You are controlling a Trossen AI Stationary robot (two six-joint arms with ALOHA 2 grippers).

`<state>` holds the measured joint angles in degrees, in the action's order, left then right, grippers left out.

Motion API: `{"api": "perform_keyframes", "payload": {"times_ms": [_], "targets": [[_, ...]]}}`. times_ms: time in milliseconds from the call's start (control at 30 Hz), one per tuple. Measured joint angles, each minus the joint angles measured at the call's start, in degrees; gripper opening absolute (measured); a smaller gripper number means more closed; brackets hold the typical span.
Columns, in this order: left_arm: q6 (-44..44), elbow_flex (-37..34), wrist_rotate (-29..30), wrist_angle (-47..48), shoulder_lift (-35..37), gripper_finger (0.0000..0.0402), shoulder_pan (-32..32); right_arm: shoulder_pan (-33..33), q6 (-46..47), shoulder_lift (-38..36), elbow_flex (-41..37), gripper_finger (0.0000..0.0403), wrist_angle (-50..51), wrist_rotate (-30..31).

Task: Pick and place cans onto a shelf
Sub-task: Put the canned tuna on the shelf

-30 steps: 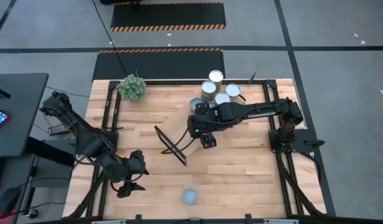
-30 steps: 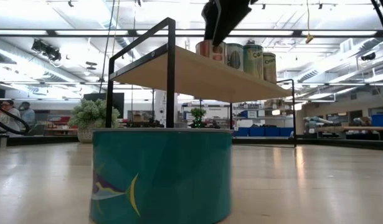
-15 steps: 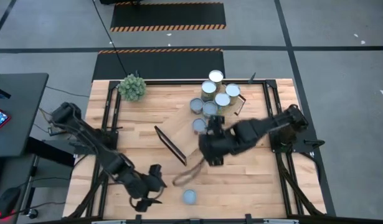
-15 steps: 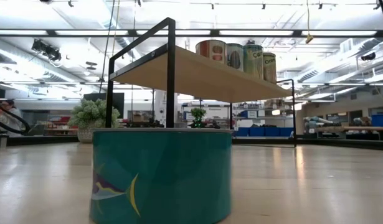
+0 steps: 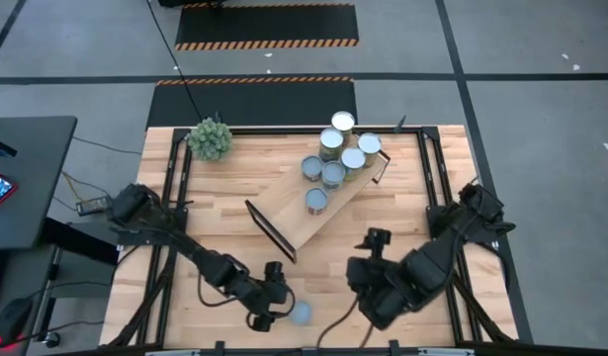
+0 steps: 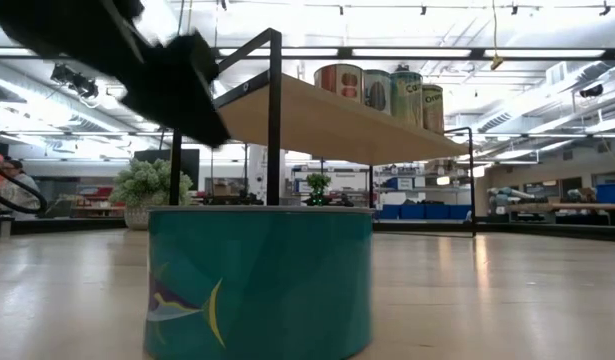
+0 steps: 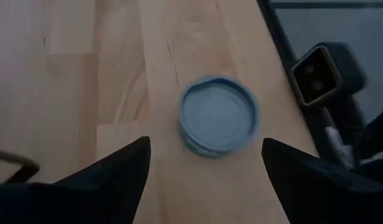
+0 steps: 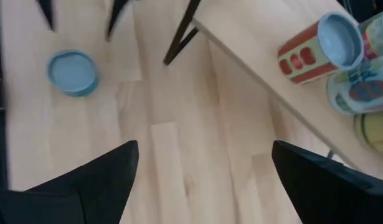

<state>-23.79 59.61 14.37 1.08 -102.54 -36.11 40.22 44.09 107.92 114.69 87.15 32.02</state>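
Cans (image 5: 332, 158) shelved; left arm (image 5: 267, 301) nearer

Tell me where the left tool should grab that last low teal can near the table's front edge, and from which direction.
Grip the teal can across its curved side wall, coming down at a slant from the left. It stands upright, low and wide, its round lid facing up, and the left tool is open right beside it, so the fingers can probably straddle the rim.
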Motion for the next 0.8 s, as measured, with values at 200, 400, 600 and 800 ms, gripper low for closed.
{"api": "perform_keyframes", "payload": {"times_ms": [200, 400, 600, 800], "targets": [[8.57, 0.02, -0.55, -8.69, -4.27, 0.0315, 0.70, 3.05, 5.65, -0.01, 0.00, 0.0369, 0.29, 1.95], [18.50, 0.04, -0.62, -13.39, -8.46, 0.0315, 0.22, 3.55, 8.09, -0.01, 0.00, 0.0368, 0.50, 2.04], [19.97, 0.04, -0.50, -14.44, -8.90, 0.0315, 0.60, 3.55, 8.40, -0.01, 0.00, 0.0368, 0.72, 2.04], [19.57, 0.05, -0.40, -15.22, -10.48, 0.0315, 1.16, 3.53, 8.46, 0.00, 0.00, 0.0368, 0.70, 2.02]]}}
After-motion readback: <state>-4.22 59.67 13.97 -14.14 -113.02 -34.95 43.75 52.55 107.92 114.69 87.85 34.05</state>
